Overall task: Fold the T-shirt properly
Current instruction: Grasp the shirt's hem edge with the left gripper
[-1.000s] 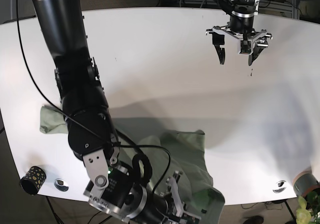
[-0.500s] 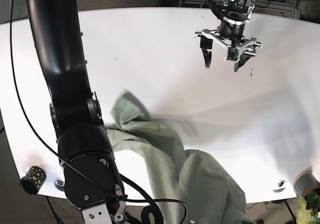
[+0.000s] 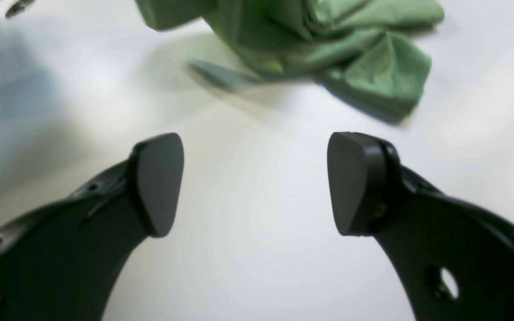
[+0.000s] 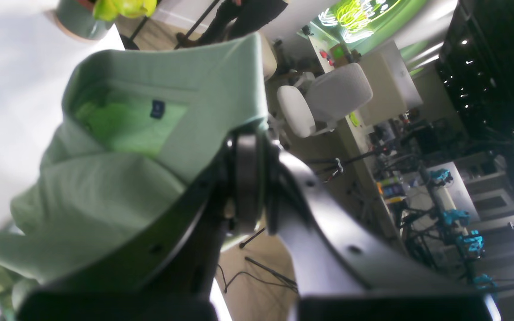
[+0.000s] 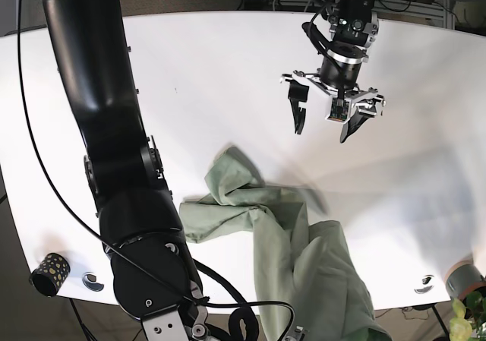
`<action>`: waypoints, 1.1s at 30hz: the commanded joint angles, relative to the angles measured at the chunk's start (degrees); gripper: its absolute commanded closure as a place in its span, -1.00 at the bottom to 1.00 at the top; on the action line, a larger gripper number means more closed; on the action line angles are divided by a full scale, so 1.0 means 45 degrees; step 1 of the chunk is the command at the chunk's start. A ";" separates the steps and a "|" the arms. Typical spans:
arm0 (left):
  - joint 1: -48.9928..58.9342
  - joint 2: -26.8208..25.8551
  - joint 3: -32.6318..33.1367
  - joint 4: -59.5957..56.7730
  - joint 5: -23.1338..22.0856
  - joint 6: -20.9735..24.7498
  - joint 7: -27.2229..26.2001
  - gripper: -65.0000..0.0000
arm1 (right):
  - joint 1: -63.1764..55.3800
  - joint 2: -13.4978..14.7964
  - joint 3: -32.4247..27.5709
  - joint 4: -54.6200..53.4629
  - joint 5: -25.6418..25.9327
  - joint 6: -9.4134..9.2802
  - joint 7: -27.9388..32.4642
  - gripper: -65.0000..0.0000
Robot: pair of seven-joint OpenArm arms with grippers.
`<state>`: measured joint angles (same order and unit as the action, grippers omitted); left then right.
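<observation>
Your left gripper (image 5: pixel 325 123) hangs above the white table (image 5: pixel 213 67) with its jaws spread wide and nothing between them; the green T-shirt (image 5: pixel 292 254) lies crumpled toward the table's near edge, well apart from it; your right gripper (image 4: pixel 257 187) is clamped on a fold of the T-shirt's cloth near the collar, lifted off the table.

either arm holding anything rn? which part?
Right tool is shut on the T-shirt, pinching a hemmed edge near the label. Left tool is open, holding nothing.
</observation>
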<state>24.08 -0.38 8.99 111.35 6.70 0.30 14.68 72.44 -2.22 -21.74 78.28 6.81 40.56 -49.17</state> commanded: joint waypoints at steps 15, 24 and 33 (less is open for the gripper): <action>-0.4461 0.0310 0.1977 -0.4202 -0.0229 -0.1892 0.0577 -0.43 | 0.0523 0.0053 0.0132 0.0196 0.0021 -0.0123 0.0289 1.00; -0.6845 0.0642 0.2016 -0.7191 -0.1792 -0.2674 0.0577 -0.43 | 0.0523 0.0288 0.0132 0.0216 0.0021 -0.0123 0.0289 1.00; -0.8701 0.1501 0.2563 -0.9946 -0.1909 -0.2693 0.0558 -0.43 | 0.0523 0.0307 0.0210 0.0216 0.0021 -0.0123 0.0289 1.00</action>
<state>-13.15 5.72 19.46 67.57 -1.37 -11.62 18.46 72.20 -0.82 -21.69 78.37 7.05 40.71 -49.34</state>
